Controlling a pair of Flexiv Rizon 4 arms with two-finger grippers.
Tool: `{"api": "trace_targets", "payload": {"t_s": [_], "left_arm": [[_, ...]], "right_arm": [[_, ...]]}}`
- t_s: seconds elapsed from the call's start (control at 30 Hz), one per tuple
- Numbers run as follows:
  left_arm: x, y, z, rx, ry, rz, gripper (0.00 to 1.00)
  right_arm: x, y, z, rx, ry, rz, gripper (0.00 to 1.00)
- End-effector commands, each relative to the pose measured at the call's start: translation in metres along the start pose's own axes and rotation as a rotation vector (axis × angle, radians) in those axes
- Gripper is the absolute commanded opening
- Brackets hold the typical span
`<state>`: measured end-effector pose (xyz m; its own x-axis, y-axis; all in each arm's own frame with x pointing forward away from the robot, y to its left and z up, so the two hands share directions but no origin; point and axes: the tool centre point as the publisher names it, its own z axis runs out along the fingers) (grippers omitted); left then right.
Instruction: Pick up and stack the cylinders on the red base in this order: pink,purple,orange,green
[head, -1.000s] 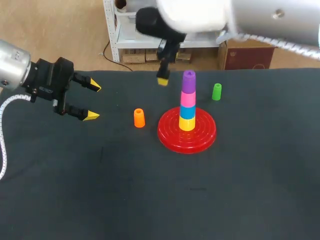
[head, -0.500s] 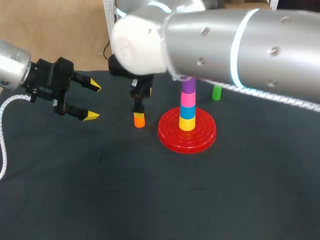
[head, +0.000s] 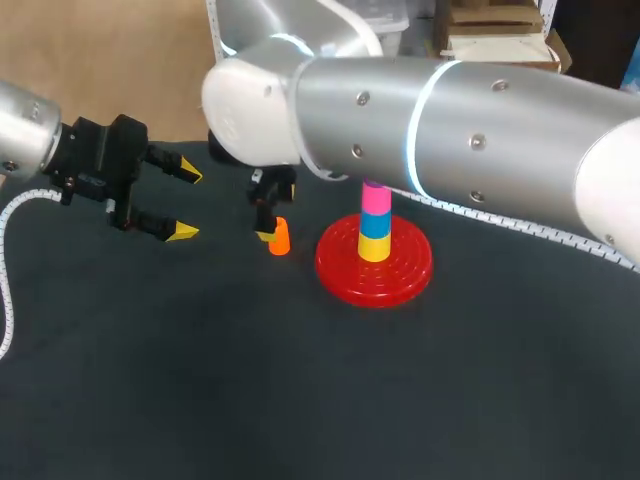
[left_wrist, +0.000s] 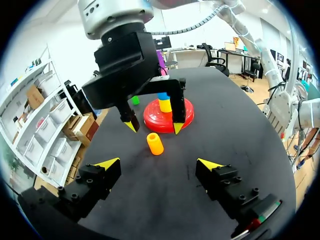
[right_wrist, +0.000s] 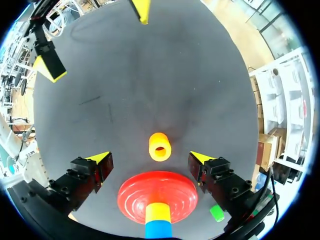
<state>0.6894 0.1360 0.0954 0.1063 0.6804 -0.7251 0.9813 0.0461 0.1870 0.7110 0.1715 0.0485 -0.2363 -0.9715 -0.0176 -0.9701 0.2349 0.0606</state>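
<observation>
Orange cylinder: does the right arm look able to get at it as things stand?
Probably yes. The right gripper hangs open just above the orange cylinder, with nothing between them; the red base and left gripper stand clear.

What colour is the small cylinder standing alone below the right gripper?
The small cylinder is orange; the right wrist view shows it best.
</observation>
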Motion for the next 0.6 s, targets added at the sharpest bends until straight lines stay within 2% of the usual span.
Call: {"api": "trace_targets", "payload": {"t_s": [0.03,0.4,0.5,0.53,0.6], "left_arm": [[0.001,-0.001,0.000,-0.005,-0.002,0.002,1.00],[0.001,-0.001,0.000,-0.005,-0.002,0.002,1.00],[0.001,-0.001,0.000,-0.005,-0.002,0.002,1.00],[0.001,-0.001,0.000,-0.005,-0.002,0.002,1.00],[0.001,-0.001,0.000,-0.005,-0.002,0.002,1.00]], "right_arm": [[0.004,0.004,0.007,0.006,-0.010,0.001,1.00],[0.002,0.004,0.018,0.032,0.007,0.013,0.98],[0.002,0.003,0.020,0.034,0.002,0.024,0.83],[0.002,0.003,0.020,0.034,0.001,0.025,0.73],[0.001,0.003,0.021,0.033,-0.004,0.028,0.65]]}}
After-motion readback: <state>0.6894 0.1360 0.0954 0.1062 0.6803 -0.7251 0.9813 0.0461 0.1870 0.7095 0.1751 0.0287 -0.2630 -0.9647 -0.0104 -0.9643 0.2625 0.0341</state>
